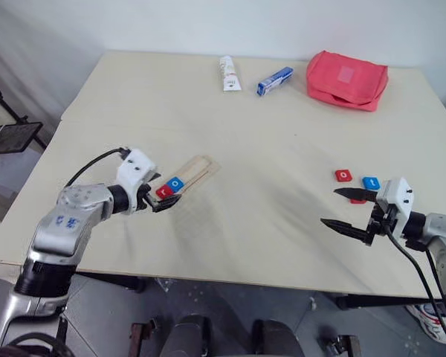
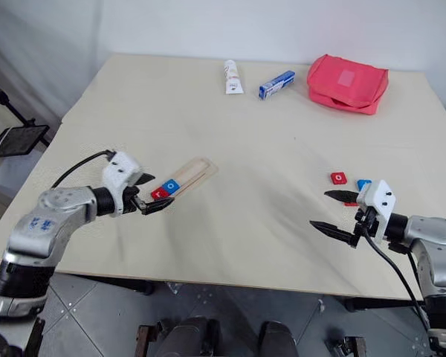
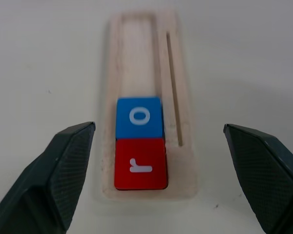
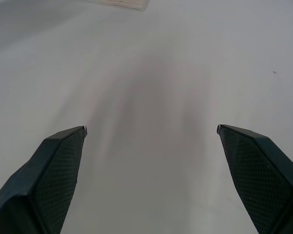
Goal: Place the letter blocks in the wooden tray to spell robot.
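left eye view: two letter blocks, red r (image 1: pixel 164 190) and blue o (image 1: pixel 177 182), are sitting in the wooden tray (image 1: pixel 196 170); three more are lying near the spread right gripper (image 1: pixel 347 208), one half hidden. left wrist view: the left gripper (image 3: pixel 158 148), spread, is framing the tray's end.

The left gripper (image 1: pixel 163 198) sits at the left middle of the head view, on a bent silver arm. Its two black fingers (image 3: pixel 63 170) are spread wide apart. The right gripper (image 1: pixel 349 210) sits at the lower right, pointing left, fingers wide apart too, holding nothing.
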Robot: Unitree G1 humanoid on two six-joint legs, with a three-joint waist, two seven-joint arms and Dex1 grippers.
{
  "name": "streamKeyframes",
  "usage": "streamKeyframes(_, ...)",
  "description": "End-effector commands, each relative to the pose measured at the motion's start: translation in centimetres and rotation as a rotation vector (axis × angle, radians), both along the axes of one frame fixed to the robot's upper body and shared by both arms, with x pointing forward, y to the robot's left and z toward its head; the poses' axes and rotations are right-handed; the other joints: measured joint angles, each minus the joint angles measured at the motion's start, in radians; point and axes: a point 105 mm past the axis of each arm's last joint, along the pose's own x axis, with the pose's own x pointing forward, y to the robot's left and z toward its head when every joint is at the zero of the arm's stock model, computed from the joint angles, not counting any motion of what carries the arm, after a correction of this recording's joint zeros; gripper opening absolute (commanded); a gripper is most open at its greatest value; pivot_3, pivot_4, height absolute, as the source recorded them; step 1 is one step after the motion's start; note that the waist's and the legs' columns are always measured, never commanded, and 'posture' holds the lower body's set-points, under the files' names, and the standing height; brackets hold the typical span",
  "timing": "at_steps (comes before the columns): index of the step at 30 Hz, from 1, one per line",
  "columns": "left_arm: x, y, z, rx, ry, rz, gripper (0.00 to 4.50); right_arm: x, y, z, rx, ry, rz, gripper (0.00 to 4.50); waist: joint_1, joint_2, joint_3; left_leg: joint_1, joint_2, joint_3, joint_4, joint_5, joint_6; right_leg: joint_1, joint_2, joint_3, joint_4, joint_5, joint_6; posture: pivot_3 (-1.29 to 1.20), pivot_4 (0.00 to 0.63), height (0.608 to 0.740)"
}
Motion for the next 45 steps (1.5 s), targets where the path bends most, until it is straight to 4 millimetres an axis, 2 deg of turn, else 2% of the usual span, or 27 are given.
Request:
streamKeyframes(1, 0.4, 0.0, 0.3, 0.031, 0.017, 0.027, 4.50, -0.2, -0.1, 0.9, 0.004, -0.028, 0.001, 4.48, -0.001, 0.000, 0.000, 0.000, 0.000, 0.000, 0.000, 0.000, 0.000, 0.000, 0.000, 0.000, 0.000, 0.000, 0.000, 0.00, 0.150, 0.740)
streamKeyframes(11, 0.0, 0.4, -1.2, 0.071, 0.117, 0.048, 4.50, -0.3, -0.5, 0.9, -0.004, -0.020, -0.008, 4.48, -0.002, 0.000, 0.000, -0.001, 0.002, 0.000, 0.001, 0.000, -0.001, -0.001, 0.001, 0.002, 0.000, 0.000, 0.000, 0.00, 0.150, 0.740)
streamKeyframes(23, 1.3, 0.7, -2.5, 0.089, 0.144, 0.074, 4.50, 0.1, -0.4, 0.8, -0.011, -0.019, -0.001, 4.48, 0.001, 0.000, 0.000, -0.001, 0.002, 0.000, 0.003, 0.000, -0.001, -0.001, 0.001, 0.004, 0.002, 0.000, 0.000, 0.00, 0.150, 0.740)
streamKeyframes(28, 2.1, 0.3, -1.4, 0.083, 0.117, 0.067, 4.50, 0.2, -0.5, 1.0, -0.015, -0.024, -0.003, 4.48, -0.001, 0.000, 0.000, -0.001, 0.001, 0.000, 0.004, 0.000, -0.001, -0.001, 0.001, 0.004, 0.004, 0.000, 0.000, 0.00, 0.150, 0.740)
streamKeyframes(45, 1.7, 0.7, 1.1, 0.135, 0.074, 0.065, 4.50, 0.1, -0.7, 0.5, -0.024, -0.021, -0.013, 4.48, -0.002, 0.000, 0.000, -0.001, 0.002, 0.000, 0.003, 0.000, -0.001, -0.002, 0.001, 0.004, 0.005, 0.000, 0.000, 0.00, 0.150, 0.740)
